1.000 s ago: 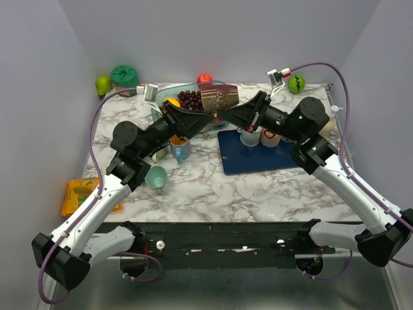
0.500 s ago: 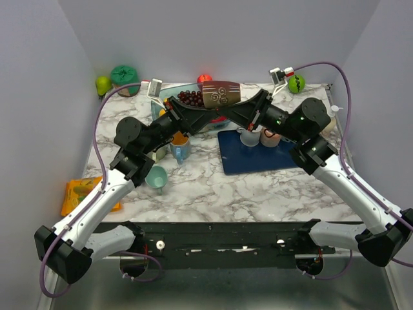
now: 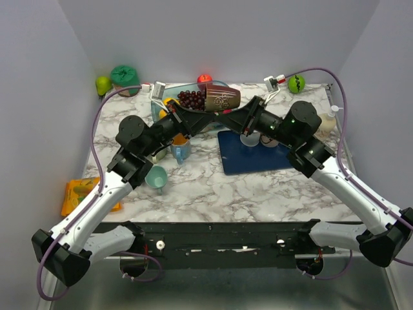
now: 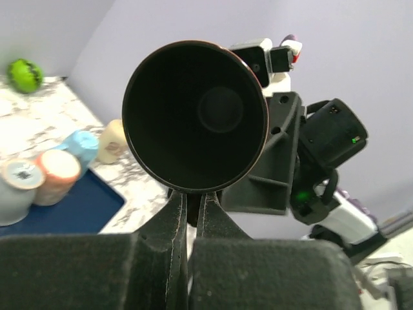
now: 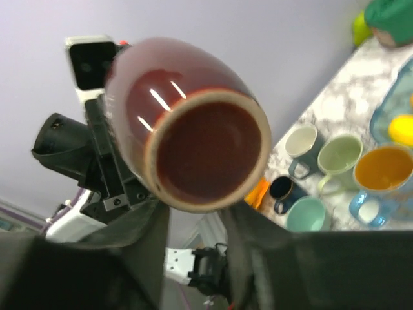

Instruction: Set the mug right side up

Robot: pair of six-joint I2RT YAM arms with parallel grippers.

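**Left pincer.** The left pincer (image 4: 191, 201) is pressing its fingers almost together, leaving only a thin slit between them. It is pinching the lowest part of the mug (image 3: 219, 98) just behind the rim. The dark mouth of the mug is facing straight into the left wrist camera.

**Right pincer.** The right pincer (image 5: 197, 217) is standing spread, with one finger at each side beneath the mug's base ring. The glazed maroon underside is facing the right wrist camera. Whether these fingers are touching the mug cannot be determined.

**Mug position.** The mug is hanging in the air on its side, with its axis roughly level. It is well above the worktop (image 3: 271, 187) and over the right end of the bowl of grapes (image 3: 188, 98).

**Arm pose.**
- Both arms are rising from their bases at the near edge.
- Each arm is bending at a raised elbow.
- Each forearm is stretching inward, so the two forearms are meeting in a shallow V directly under the mug.

**Worktop contents.**
- A blue mat (image 3: 258, 161) is lying below the right forearm, with small cups at its far edge.
- A teal cup (image 3: 157, 176) and a blue cup with an orange interior (image 3: 181, 148) are sitting below the left forearm.
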